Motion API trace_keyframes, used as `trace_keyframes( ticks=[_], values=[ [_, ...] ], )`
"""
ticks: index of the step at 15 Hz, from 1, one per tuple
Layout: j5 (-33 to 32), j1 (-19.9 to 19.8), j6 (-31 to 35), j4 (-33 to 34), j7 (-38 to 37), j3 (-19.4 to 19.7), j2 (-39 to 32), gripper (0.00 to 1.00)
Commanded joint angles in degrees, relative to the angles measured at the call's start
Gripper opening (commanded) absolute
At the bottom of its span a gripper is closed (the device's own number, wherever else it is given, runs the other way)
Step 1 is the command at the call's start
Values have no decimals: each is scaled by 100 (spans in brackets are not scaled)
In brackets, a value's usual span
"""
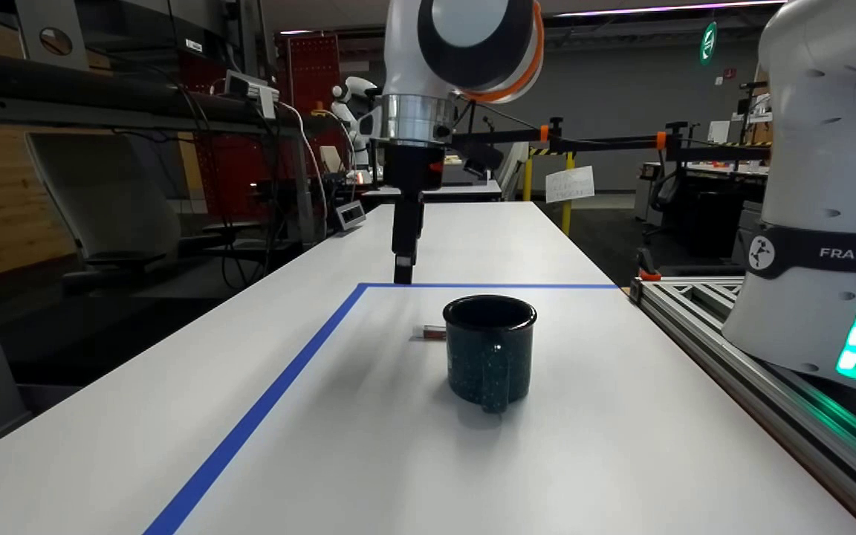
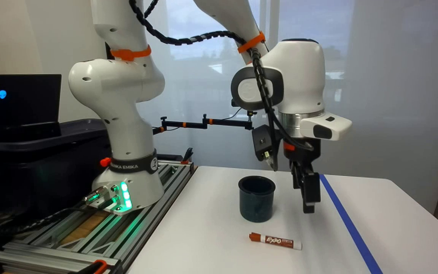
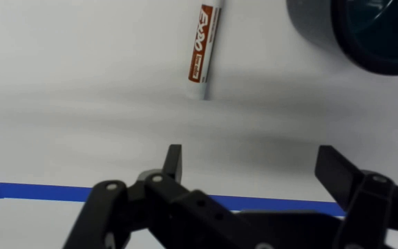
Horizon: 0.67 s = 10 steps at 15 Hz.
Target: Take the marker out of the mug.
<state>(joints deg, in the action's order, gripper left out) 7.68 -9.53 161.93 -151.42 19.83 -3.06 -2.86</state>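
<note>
Flat white tabletop (image 2: 211, 228) lies open around the slim brown-and-white cylindrical marker (image 2: 276, 241), with the dark-teal cylindrical mug (image 2: 256, 204) obstructing one side.

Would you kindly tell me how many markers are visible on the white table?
1. The marker lies on the white table, beside the mug and apart from it. The mug's inside shows only partly, so another could be hidden there.

Glossy mug (image 2: 257, 203), smooth plastic-looking marker (image 2: 276, 241), matt gripper (image 3: 249, 157).
</note>
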Motion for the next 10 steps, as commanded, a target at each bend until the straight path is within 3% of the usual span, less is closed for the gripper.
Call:
trace_keyframes(
  ticks=[1, 2, 10],
  values=[
    [-140, 293, -361, -387, -397, 216, 784, 100],
    [-47, 328, -152, -125, -185, 272, 306, 100],
    [-46, 399, -172, -142, -199, 350, 297, 100]
  ],
)
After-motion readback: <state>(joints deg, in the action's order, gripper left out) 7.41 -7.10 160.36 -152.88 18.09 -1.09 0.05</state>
